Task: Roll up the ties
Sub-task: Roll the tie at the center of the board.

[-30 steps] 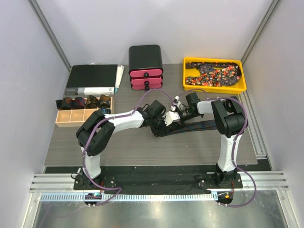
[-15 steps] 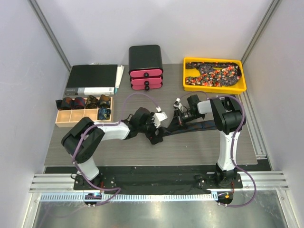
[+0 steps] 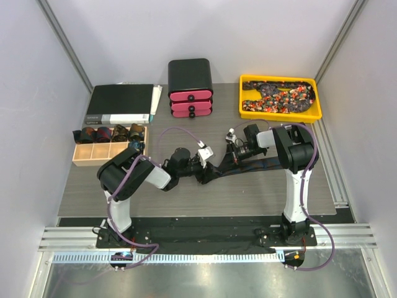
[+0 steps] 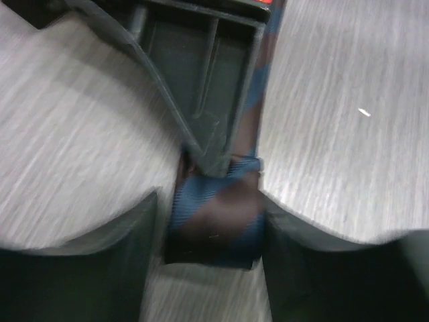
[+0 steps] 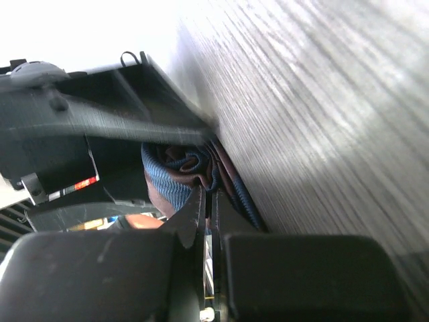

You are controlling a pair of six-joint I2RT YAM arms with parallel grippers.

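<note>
A blue and brown striped tie (image 3: 254,165) lies along the table, and its left end is wound into a small coil (image 4: 216,225). My left gripper (image 3: 206,166) lies low over that coil. In the left wrist view my left gripper (image 4: 209,204) is open, with one finger on each side of the coil and a gap on the left side. My right gripper (image 3: 226,155) reaches in from the right. Its thin fingertips (image 5: 201,201) are shut on the folded tie fabric (image 5: 175,176) at the roll's core.
A yellow tray (image 3: 248,112) of speckled ties stands at the back right. A wooden divided box (image 3: 93,160) with several rolled ties sits at the left. Behind it are a black folder (image 3: 121,102) and a black and pink drawer unit (image 3: 190,87).
My left gripper stayed beside the right gripper, and its jaws now stand apart around the coil. The left arm refolded. The right gripper stayed shut on the tie.
</note>
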